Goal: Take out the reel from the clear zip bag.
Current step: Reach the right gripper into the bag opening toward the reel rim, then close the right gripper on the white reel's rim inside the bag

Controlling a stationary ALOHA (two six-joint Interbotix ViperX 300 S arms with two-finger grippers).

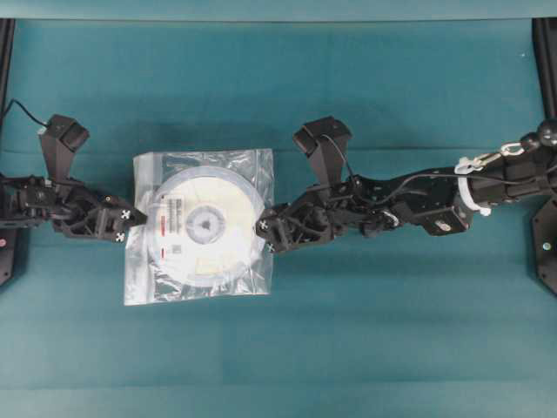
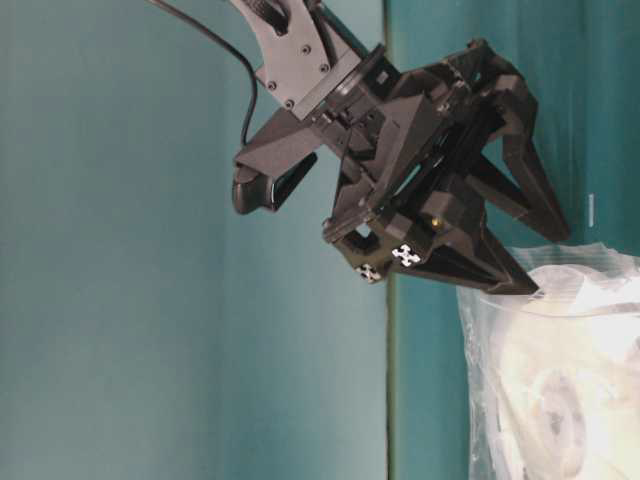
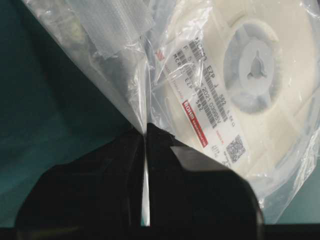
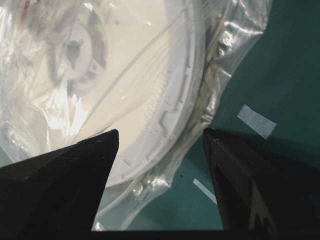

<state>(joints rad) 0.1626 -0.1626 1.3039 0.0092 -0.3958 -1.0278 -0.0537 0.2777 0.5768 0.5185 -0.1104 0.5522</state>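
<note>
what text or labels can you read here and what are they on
"ROHM": white on a red bar, on the white label on the reel inside the clear zip bag.
Printed code lines, barcodes and QR code on that label: too blurred to read reliably.
Raised lettering on the reel's rim, right wrist view: unreadable.

Clear plastic, cream reel, black grippers on teal

The clear zip bag point(image 1: 198, 287) is transparent with whitish glare; the reel point(image 1: 204, 224) inside is white and cream with a grey hub, its white label point(image 3: 207, 109) printed in black with red marks. Both black grippers bear black-and-white checker markers point(image 1: 126, 215). The table cloth point(image 1: 365, 331) is plain teal.
</note>
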